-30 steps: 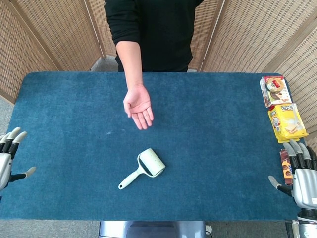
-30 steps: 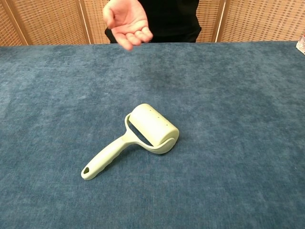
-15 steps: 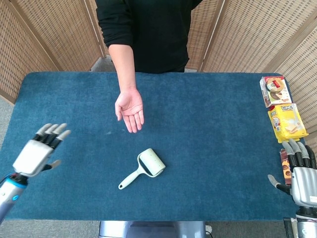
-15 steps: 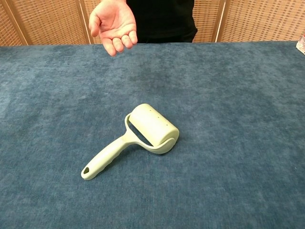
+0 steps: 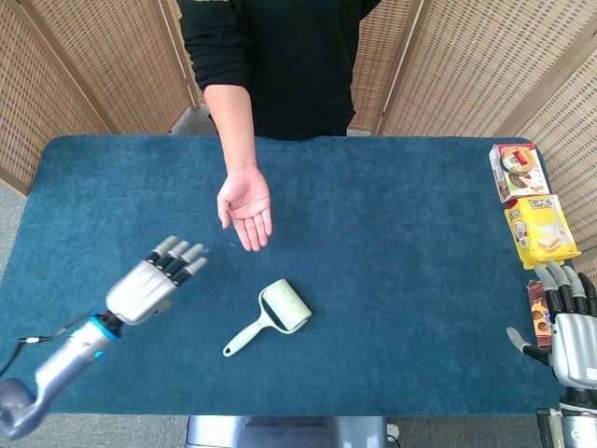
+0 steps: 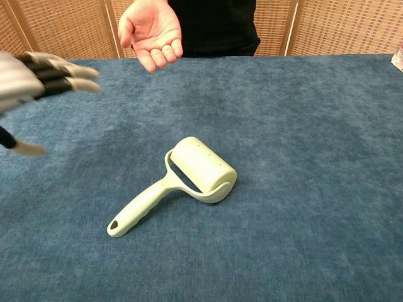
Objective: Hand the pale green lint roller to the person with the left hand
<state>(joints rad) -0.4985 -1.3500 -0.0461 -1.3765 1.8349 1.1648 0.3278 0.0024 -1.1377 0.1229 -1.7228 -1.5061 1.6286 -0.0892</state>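
Note:
The pale green lint roller (image 5: 271, 317) (image 6: 184, 177) lies flat on the blue table, its roll toward the right and its handle pointing to the near left. My left hand (image 5: 155, 279) (image 6: 34, 80) hovers over the table to the left of the roller, open, fingers spread, holding nothing and apart from the roller. The person's open palm (image 5: 244, 205) (image 6: 150, 30) is held out beyond the roller, facing up. My right hand (image 5: 571, 327) rests open at the table's right near edge, far from the roller.
Snack packets (image 5: 540, 229) and a small box (image 5: 516, 169) lie along the table's right edge. The person in black (image 5: 280, 56) stands at the far side. Wicker screens (image 5: 84, 65) close off the back.
My left hand has swung from the table's left edge rightward over the table toward the roller. The person's palm shifted slightly left, then held still. The roller and my right hand have not moved.

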